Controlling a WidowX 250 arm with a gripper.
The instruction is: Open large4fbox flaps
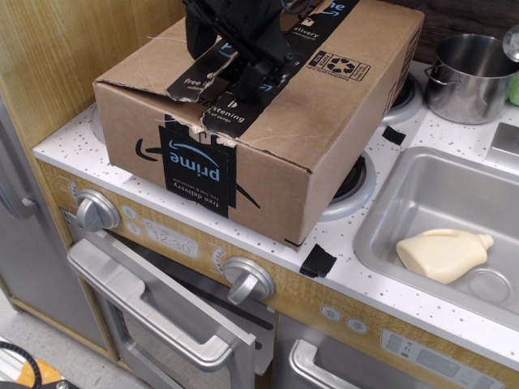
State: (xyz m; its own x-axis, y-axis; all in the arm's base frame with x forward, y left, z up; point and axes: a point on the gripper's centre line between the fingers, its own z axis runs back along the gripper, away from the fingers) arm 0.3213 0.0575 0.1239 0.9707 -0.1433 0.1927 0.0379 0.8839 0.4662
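One cream bottle [444, 254] in sink [381, 215]; large4fbox [324, 113] flaps [312, 97] shut.

Single view: high front-left, angled down across the white speckled toy-kitchen counter [97, 150]; close range.

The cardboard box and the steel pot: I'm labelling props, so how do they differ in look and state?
The cardboard box is brown, flat-sided and much larger; the steel pot is shiny, round and small. The box's top flaps lie shut under torn black tape; the pot stands open with no lid. The black gripper is down at the box's seam; nothing touches the pot. Both rest on the white speckled stovetop.
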